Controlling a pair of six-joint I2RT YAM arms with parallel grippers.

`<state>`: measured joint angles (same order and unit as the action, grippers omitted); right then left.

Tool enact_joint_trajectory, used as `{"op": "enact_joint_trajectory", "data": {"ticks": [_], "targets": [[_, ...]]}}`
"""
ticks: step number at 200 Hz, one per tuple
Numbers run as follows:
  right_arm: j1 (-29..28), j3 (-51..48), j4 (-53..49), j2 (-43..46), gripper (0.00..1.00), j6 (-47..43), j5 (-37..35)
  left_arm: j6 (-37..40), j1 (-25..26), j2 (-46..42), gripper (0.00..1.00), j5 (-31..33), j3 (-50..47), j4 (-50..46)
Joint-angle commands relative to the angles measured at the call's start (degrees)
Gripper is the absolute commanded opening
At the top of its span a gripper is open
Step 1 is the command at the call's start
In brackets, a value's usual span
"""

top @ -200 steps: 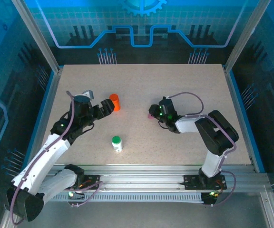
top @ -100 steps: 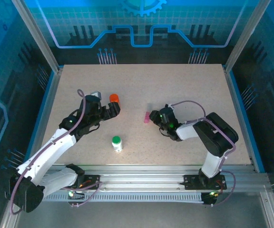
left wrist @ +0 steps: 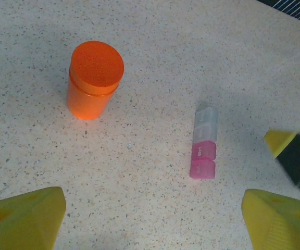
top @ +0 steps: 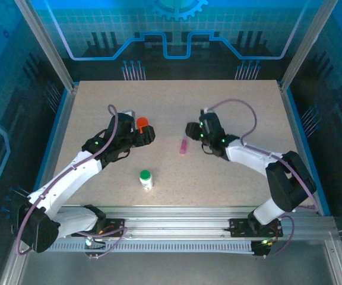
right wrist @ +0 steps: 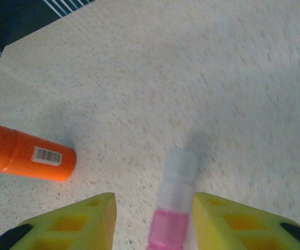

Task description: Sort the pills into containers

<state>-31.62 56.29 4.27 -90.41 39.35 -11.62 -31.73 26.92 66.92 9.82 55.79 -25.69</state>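
An orange bottle [top: 142,123] [left wrist: 94,78] stands upright at the table's middle left. My left gripper [top: 146,136] [left wrist: 150,224] hovers just in front of it, open and holding nothing. A small vial [top: 183,146] [left wrist: 204,143], pink at one end and clear at the other, lies flat on the table. My right gripper [top: 191,130] [right wrist: 154,204] hangs above its far end, open, and the vial [right wrist: 175,200] shows between its yellow fingers [right wrist: 82,221]. A white bottle with a green cap [top: 145,178] stands nearer the front. The pills are out of view.
The table [top: 236,101] has a raised blue rim and metal posts at the sides. One yellow fingertip of the right gripper [left wrist: 279,141] shows in the left wrist view, just right of the vial. The two grippers are close together across the vial.
The right gripper let go of the vial, which now lies on the table, and rose away toward the back. The left gripper moved right, up to the orange bottle.
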Motion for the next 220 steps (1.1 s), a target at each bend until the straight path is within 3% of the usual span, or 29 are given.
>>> {"op": "enact_joint_trajectory", "data": {"ticks": [1, 29, 80, 220], "targets": [[0.59, 9.68, -16.46, -4.64, 0.47, -11.19, -1.21, 2.47, 0.45, -0.55, 0.89, 2.12, 2.0, -2.02], [0.44, 22.04, -26.84, -12.95, 0.51, -13.37, -2.34, 3.13, 0.48, -0.99, 0.89, 2.67, 2.05, -2.69], [-1.74, 43.47, -49.78, -27.4, 0.48, -11.94, -13.02, 3.38, 0.53, -1.47, 0.9, 2.73, -0.56, -1.52], [-5.21, 48.18, -54.12, -34.2, 0.49, -4.98, -8.55, 2.55, 0.57, -4.21, 0.92, -0.56, -6.83, 3.41]]}}
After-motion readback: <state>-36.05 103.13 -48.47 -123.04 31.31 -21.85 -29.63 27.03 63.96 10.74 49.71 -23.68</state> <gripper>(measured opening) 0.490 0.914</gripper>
